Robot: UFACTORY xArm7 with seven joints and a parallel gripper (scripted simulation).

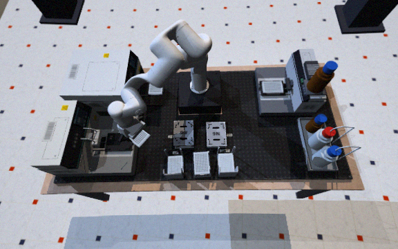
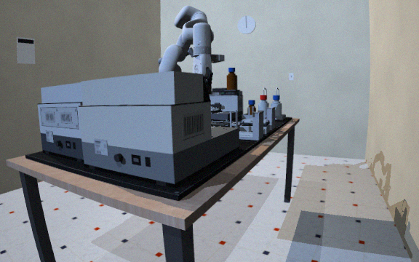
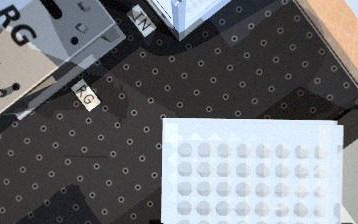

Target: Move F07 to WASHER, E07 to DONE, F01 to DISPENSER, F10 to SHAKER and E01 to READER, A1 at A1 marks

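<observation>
My gripper (image 1: 139,137) is shut on a white well plate (image 1: 141,138) (image 3: 252,172) and holds it level above the deck. The plate hangs just right of the dark plate nest (image 1: 115,142) of the front left instrument (image 1: 55,138). Its label does not show. In the wrist view the plate fills the lower right and hides the fingers. The RG nest (image 1: 183,133) (image 3: 35,60) and the IN rack (image 1: 166,171) (image 3: 180,27) lie to its right in the top view; IN holds a plate (image 1: 175,164). In the exterior view the instrument housings hide the gripper.
The N6 nest (image 1: 216,134) stands beside RG. Two more plates (image 1: 202,162) (image 1: 226,162) sit at the front. One plate (image 1: 155,89) sits behind the arm, another (image 1: 272,87) on the right instrument. Bottles (image 1: 321,77) (image 1: 320,138) stand far right.
</observation>
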